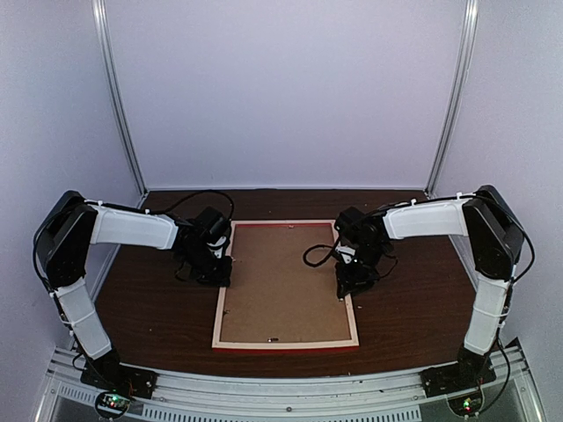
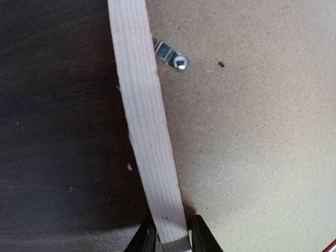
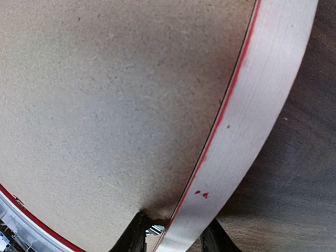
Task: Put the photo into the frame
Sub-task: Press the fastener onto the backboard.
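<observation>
From above, the frame lay flat and face down in the middle of the dark desk, its pale back rails upward and a thin red line showing along the near edge; the brown backing board filled the opening inside the rails; wide strips of desk lay open to the left and right of the frame, with narrower bands beyond its far rail and before its near rail; the left end effector sat on the left rail and the right end effector on the right rail, both about halfway along. In the left wrist view, the pale wooden rail ran from top to bottom between the desk and the backing board; a small metal turn clip reached from the rail's inner edge onto the board; the left end effector pinched the rail, one finger against each edge. In the right wrist view, the rail curved upward with a red line along its inner edge, board on one side and desk on the other; the right end effector straddled the rail with its jaws spread, the outer finger at the rail's edge and the inner finger standing off it over the board.
</observation>
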